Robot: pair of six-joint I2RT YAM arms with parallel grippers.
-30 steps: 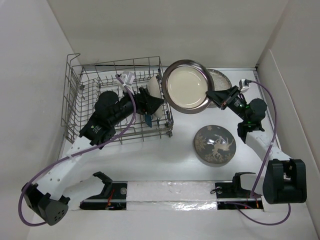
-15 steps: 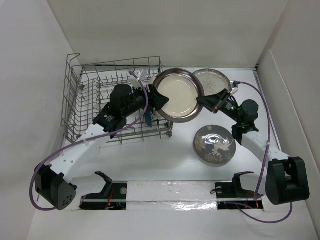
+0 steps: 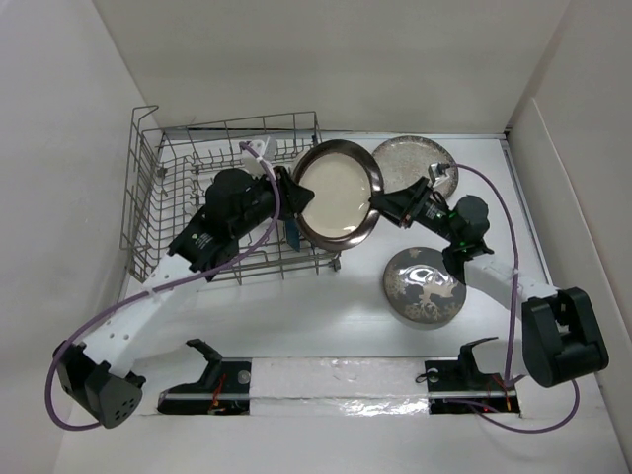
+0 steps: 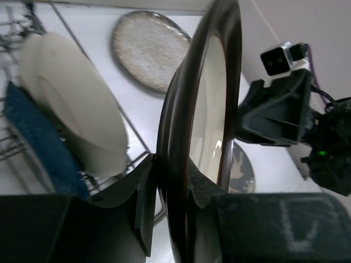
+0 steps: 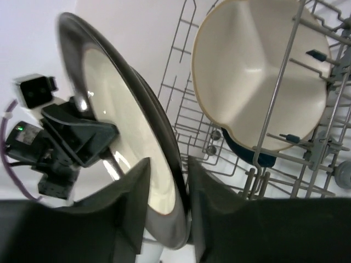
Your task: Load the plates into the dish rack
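The silver-rimmed cream plate [image 3: 336,193] is held tilted, face up, over the right end of the dish rack [image 3: 148,207]. My left gripper [image 3: 294,197] is shut on its left rim; in the left wrist view both fingers press the rim [image 4: 173,181]. My right gripper [image 3: 378,204] straddles the opposite rim with its jaws open, a gap showing beside one finger [image 5: 167,181]. The cream three-section plate [image 5: 258,71] and the dark blue teardrop dish [image 4: 38,142] stand in the rack. The speckled plate [image 3: 410,158] and the grey deer plate [image 3: 425,286] lie on the table.
The rack's raised wire side [image 5: 181,66] stands right beside the held plate. White walls close in the table on the left, back and right. Two black stands [image 3: 212,370] sit at the near edge.
The right arm carried the plate left toward the rack. My left gripper moved to its rim and shut on it, and the right gripper's jaws opened.
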